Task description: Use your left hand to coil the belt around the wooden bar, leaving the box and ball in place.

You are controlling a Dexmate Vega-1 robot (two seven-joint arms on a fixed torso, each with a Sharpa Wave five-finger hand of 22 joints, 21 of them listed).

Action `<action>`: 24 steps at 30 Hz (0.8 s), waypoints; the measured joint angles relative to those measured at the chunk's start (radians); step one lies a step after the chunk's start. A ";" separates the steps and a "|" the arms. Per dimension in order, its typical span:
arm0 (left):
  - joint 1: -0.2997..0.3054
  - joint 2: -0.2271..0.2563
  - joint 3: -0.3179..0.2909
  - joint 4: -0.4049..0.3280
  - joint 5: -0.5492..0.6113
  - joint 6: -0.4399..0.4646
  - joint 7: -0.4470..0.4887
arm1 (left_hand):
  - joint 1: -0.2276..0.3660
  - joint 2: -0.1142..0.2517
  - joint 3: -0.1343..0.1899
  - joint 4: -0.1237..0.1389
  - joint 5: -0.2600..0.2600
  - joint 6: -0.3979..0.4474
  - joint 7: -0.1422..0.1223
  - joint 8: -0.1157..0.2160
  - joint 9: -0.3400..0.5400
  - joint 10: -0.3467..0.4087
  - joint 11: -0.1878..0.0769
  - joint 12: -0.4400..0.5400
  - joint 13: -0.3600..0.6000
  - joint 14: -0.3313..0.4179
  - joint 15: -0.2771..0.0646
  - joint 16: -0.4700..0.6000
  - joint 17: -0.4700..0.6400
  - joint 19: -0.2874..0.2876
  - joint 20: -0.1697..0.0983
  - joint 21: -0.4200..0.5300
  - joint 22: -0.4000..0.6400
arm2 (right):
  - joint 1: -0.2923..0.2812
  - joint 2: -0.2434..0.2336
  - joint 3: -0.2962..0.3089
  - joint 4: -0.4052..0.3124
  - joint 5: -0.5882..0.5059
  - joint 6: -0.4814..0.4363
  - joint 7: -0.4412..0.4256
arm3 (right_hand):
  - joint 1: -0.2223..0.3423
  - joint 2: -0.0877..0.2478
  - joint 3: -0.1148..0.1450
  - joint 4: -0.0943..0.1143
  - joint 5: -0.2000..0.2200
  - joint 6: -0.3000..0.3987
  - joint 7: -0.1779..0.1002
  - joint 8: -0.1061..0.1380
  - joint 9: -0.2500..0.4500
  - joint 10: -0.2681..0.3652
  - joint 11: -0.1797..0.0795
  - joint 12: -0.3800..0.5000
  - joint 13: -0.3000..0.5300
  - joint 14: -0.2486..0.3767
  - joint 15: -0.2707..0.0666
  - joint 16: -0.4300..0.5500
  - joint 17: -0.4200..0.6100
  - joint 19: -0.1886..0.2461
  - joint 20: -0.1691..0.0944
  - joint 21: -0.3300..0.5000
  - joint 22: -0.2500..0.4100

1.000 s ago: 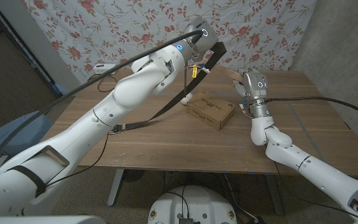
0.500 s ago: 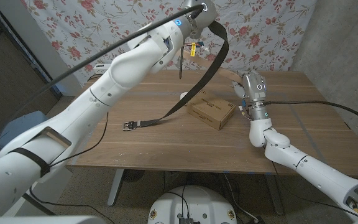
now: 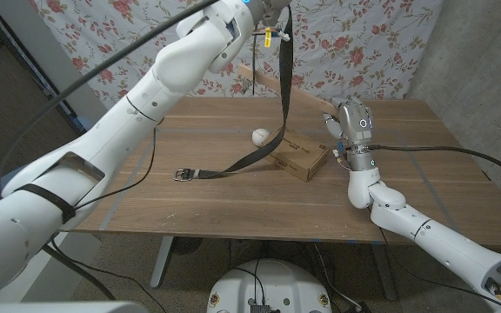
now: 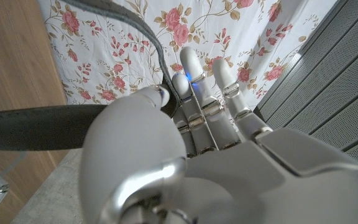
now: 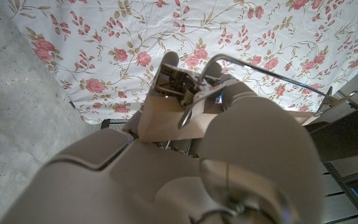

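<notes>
On the desk [image 3: 190, 209], the belt [image 3: 259, 155] buckle lies flat; the strap rises past the box [image 3: 298, 156] and ball [image 3: 260, 136] to the raised left robot hand [image 4: 191, 124] grasping it. The right robot hand [image 3: 348, 122] holds the wooden bar [image 3: 272, 81].

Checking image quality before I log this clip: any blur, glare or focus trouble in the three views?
Head view: evenly lit, sharp across the table; belt, ball and box read clearly, with soft shadows. Left wrist view: the left hand looms close and soft, bright sheen on its shell. Right wrist view: the right hand is near and blurred; the curtain is sharper.
</notes>
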 measured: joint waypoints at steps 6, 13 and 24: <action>-0.060 -0.002 0.018 0.050 0.018 0.015 0.021 | 0.000 0.000 0.000 0.000 0.000 0.000 0.000 0.000 0.000 0.000 0.000 0.000 -0.003 0.000 0.000 -0.012 0.002 0.000 0.000 0.000 -0.001 | -0.004 0.016 0.014 0.014 -0.026 0.036 -0.005 | 0.000 0.000 -0.004 0.004 0.001 0.000 0.000 0.000 0.000 0.000 0.000 0.000 -0.001 -0.005 0.005 0.000 0.000 0.000 0.000 -0.002 0.000; -0.133 -0.001 0.051 0.121 0.064 0.029 0.052 | 0.000 0.000 -0.001 0.001 0.006 0.000 0.000 0.000 0.000 0.000 0.000 0.000 -0.002 0.000 0.000 -0.026 0.003 0.000 0.000 0.000 -0.002 | -0.005 0.037 0.029 0.037 -0.055 0.078 -0.008 | 0.000 0.000 -0.004 0.004 0.007 0.000 0.000 -0.006 0.000 0.000 0.000 0.000 -0.003 -0.005 0.005 0.000 0.000 0.000 0.000 -0.006 0.000; -0.198 -0.002 0.101 0.223 0.088 0.045 0.092 | 0.000 0.000 -0.003 0.002 0.006 -0.002 -0.002 0.000 0.000 0.001 0.000 -0.004 -0.017 0.000 0.000 -0.042 0.007 0.000 0.000 -0.008 -0.006 | -0.017 0.073 0.071 0.056 -0.084 0.145 -0.009 | 0.000 0.000 -0.008 0.008 0.013 0.000 0.000 -0.006 0.005 0.000 0.000 0.000 -0.003 -0.005 0.005 0.000 0.000 0.000 0.000 -0.010 0.000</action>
